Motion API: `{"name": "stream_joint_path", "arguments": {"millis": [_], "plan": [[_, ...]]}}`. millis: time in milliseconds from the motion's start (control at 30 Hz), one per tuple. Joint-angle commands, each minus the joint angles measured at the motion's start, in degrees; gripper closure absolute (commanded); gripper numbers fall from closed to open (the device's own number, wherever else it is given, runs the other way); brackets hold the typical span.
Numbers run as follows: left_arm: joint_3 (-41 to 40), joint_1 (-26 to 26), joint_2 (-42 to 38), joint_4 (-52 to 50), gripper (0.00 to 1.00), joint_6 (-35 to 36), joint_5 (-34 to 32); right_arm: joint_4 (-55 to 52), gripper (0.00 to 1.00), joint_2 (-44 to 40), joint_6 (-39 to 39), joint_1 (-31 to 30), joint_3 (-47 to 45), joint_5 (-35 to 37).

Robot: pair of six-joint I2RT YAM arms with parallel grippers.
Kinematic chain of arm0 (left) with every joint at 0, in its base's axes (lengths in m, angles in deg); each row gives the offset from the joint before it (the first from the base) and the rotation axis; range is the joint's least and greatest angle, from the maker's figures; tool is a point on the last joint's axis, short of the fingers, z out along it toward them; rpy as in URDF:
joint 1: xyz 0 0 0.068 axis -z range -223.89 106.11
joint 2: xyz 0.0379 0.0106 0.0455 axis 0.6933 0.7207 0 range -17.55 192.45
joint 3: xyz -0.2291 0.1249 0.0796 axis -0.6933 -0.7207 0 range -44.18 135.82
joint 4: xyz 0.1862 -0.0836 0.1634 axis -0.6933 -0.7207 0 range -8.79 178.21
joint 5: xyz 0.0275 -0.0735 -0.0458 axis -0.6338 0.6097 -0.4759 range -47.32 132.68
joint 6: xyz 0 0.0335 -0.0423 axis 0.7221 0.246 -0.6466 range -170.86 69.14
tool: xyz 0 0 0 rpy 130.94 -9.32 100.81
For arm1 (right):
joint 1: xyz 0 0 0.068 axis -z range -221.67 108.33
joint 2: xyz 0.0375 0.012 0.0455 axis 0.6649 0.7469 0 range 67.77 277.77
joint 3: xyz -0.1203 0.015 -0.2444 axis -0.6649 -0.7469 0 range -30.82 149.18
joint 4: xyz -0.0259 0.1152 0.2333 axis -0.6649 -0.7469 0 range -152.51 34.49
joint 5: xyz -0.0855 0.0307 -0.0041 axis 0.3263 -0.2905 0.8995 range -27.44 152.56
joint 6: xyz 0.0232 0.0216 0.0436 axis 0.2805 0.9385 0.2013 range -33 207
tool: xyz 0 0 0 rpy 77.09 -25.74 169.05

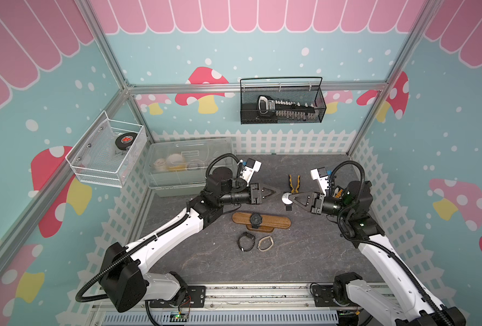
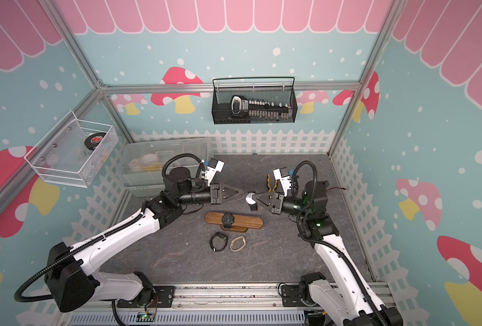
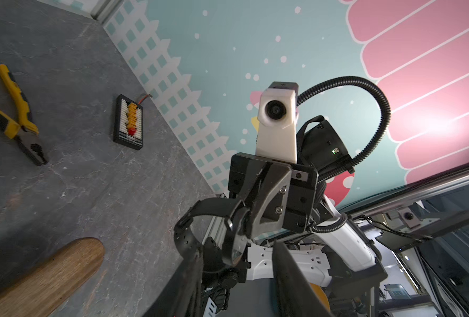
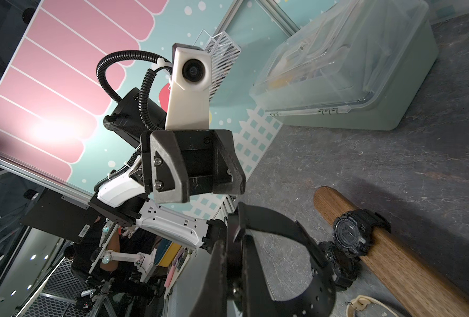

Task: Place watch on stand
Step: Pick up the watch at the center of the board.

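Watch aloft near the stand
Right gripper clamps it (strap loop free, presumably for threading); left gripper gapes, empty.

The watch has a round, pale silver face on a black perforated strap curved into a loop. My right gripper is clamped on it and holds it in the air, clear of the table, with the strap hanging below the case. The stand is a long brown wooden bar with rounded ends on a smaller wooden base. It lies level on the table, near the watch but apart from it, on the side toward my base. One black watch is wrapped round its middle.
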Motion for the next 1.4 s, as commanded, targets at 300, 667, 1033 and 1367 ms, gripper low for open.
{"name": "stream_joint_path", "arguments": {"millis": [300,667,1033,1367], "plan": [[3.22,3.65,2.71,-1.2,0.64,2.08,3.77,7.81,0.98,1.08,5.32,0.3,0.89,-0.52],[6.5,3.48,3.72,-2.88,0.77,3.44,3.3,9.63,0.98,0.65,6.71,0.3,-0.68,-1.19],[8.13,2.91,4.12,-3.5,0.92,3.86,1.96,10.04,0.97,-0.15,7.06,0.3,-1.47,-1.63],[8.11,2.59,4.13,-4.94,1.0,4.02,1.08,10.04,0.95,-0.28,6.72,0.3,-1.72,-1.54]]}}
